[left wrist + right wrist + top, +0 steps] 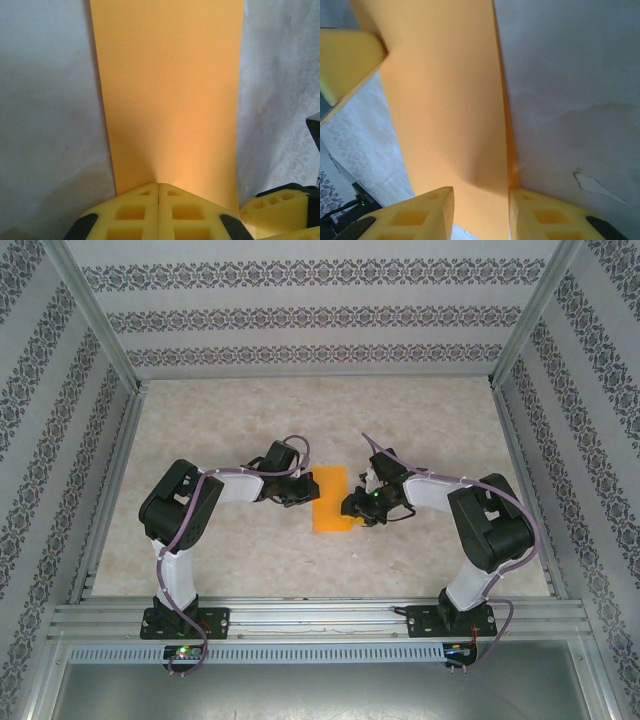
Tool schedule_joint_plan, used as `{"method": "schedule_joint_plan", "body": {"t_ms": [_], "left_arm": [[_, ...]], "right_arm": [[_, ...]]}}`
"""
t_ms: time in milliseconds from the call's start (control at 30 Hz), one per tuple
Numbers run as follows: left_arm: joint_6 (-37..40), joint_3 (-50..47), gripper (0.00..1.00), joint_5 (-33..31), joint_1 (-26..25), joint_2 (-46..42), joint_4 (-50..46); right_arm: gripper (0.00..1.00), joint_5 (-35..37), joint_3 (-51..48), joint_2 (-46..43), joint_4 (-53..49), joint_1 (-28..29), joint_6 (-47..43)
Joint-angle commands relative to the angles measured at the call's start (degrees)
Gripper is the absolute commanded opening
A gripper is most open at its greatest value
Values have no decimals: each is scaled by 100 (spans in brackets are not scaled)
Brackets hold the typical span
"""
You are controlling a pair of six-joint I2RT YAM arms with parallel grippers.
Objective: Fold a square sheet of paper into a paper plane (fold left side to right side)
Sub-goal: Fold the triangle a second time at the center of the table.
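Observation:
The square sheet of paper [331, 498] lies flat mid-table, folded into a narrow orange rectangle with two layers showing along one long edge [507, 135]. My left gripper [306, 494] is shut, and its joined yellow fingertips [158, 185] rest on the paper [170, 90] at its near edge. My right gripper [352, 508] comes in from the opposite side and is open. Its fingers [432, 207] stand apart over the paper [445, 100], one near the layered edge. No slim dart-shaped paper plane is in view.
The beige tabletop [250, 430] is bordered by aluminium rails [110, 490] and patterned walls. In the right wrist view the left gripper's finger [345, 60] shows at the upper left; in the left wrist view the right gripper's finger [272, 207] is at the lower right.

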Motion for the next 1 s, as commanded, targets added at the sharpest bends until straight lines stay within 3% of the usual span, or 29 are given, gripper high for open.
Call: {"method": "schedule_joint_plan", "body": {"t_ms": [0, 767, 967], "left_arm": [[69, -212, 0, -182, -79, 148, -323], [86, -256, 0, -118, -75, 149, -234], [118, -239, 1, -121, -78, 113, -230]], "right_arm": [[33, -141, -35, 39, 285, 23, 165], [25, -308, 726, 748, 702, -493, -155], [18, -317, 832, 901, 650, -591, -267]]}}
